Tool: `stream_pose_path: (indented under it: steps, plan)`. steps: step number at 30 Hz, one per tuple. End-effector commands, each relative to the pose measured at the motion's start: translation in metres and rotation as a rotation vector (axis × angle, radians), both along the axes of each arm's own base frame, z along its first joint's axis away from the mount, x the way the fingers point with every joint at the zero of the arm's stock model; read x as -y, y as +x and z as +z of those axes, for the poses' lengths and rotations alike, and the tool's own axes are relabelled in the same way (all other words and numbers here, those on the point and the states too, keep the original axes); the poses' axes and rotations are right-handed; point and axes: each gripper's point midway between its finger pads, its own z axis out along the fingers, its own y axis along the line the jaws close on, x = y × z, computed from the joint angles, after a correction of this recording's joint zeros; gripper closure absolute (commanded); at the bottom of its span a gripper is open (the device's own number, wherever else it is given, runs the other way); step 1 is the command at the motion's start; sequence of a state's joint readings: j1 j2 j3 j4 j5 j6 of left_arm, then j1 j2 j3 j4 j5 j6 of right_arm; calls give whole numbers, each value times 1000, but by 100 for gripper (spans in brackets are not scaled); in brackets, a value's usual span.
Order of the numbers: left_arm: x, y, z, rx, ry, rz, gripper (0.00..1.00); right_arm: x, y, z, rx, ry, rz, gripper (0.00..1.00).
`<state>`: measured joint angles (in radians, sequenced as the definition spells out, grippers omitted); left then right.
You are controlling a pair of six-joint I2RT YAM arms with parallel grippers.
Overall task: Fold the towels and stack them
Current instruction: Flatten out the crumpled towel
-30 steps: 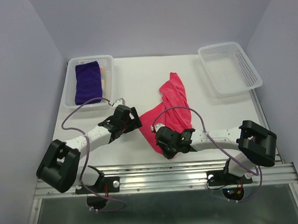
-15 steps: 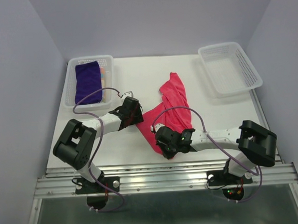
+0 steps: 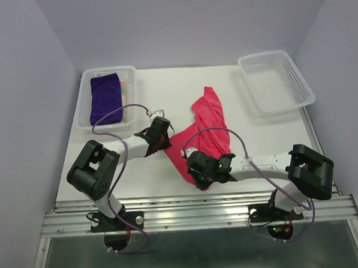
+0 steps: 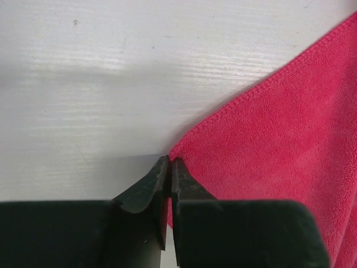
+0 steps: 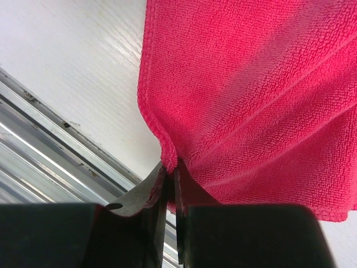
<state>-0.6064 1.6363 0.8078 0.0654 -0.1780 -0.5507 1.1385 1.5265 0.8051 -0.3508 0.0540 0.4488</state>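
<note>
So, the hot pink towel [image 3: 208,117] lies rumpled on the table [image 3: 158,87], its long axis running from the near edge away toward the far side. It is held at two points. The left gripper [image 4: 169,162] has its jaws pressed together on the towel's left corner, and the cloth spreads out ahead of the tips and to their right. The right gripper [image 5: 169,167] is pinched on a fold of the near hem, with the rest fanning out beyond its fingers. Each arm is nearest its own corner, so the next move likely depends on the edge between the two pinches.

By count:
- one pink towel, out on the table
- one purple towel [image 3: 105,99], well beyond the left gripper in the left basket [image 3: 83,103]
- a sliver of striped cloth [image 3: 124,92] beside the purple towel, number unclear
- two baskets, the right basket [image 3: 276,84] showing no towels
</note>
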Motion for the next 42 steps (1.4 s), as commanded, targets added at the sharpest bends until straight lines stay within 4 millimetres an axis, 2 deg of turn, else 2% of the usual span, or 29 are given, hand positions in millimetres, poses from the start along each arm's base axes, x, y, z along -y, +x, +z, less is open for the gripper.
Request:
stream_pose_path:
  steps: [1,4,9,10,12,13,15,16,17,18,19,20,21,22,24,25,26,27,28,29,31,32,34,35,36,37,39,40,42]
  plan:
    - [-14,-18,-19,-71,76,-14,97,-5,9,17,60,53,-15,89]
    - [-11,-20,-14,-64,60,-24,100,-6,13,24,85,73,-23,89]
    - [-12,-15,26,43,-16,19,100,-9,20,42,126,103,-35,89]
    - [-9,-15,46,88,-61,17,100,-10,25,49,149,107,-48,90]
    - [-1,-16,68,135,-140,-5,100,-9,32,63,190,115,-72,91]
    - [1,-16,94,195,-193,-4,100,-11,36,74,205,125,-82,92]
    - [0,-14,121,260,-254,25,100,-8,47,93,263,138,-134,92]
    - [-3,-14,147,317,-300,39,100,-6,51,108,290,164,-153,92]
    - [-6,-15,161,339,-323,56,100,-8,57,125,318,193,-166,92]
    - [-9,-14,176,371,-348,79,100,-6,65,141,361,204,-195,98]
    - [-11,-15,209,439,-401,88,100,-2,70,159,395,226,-215,99]
    - [-17,-15,224,470,-418,115,100,0,75,175,433,242,-228,99]
    - [-20,-15,241,506,-442,125,100,-4,82,207,484,295,-240,99]
    - [-24,-17,274,569,-489,140,100,-5,85,225,515,329,-247,99]
    - [-33,-17,307,636,-516,172,100,-2,91,270,599,402,-247,99]
    - [-36,-17,323,667,-531,181,100,-1,95,303,647,460,-266,99]
    - [-40,-18,353,723,-560,191,100,2,98,325,690,491,-274,99]
    - [-43,-19,363,735,-555,200,100,5,101,345,726,521,-302,99]
    - [-48,-22,393,786,-578,208,100,8,103,380,772,581,-318,99]
    - [-51,-23,407,812,-580,210,100,10,104,399,829,587,-285,99]
    - [-60,-25,434,864,-589,241,100,10,109,426,886,579,-279,99]
    - [-65,-28,461,913,-612,245,100,18,108,460,926,613,-295,99]
    - [-75,-28,482,962,-593,277,100,20,120,473,991,547,-312,99]
    - [-80,-28,499,995,-583,292,100,27,121,496,1041,539,-310,99]
    - [-84,-31,519,1028,-598,297,100,23,128,496,1052,509,-310,99]
    - [-82,-27,514,1019,-573,294,100,23,130,502,1068,501,-308,99]
    - [-82,-26,533,1041,-569,289,100,28,134,520,1113,494,-311,99]
    - [-82,-26,545,1061,-565,285,100,28,144,523,1138,477,-314,99]
    - [-82,-24,553,1076,-560,288,100,25,157,522,1149,463,-310,99]
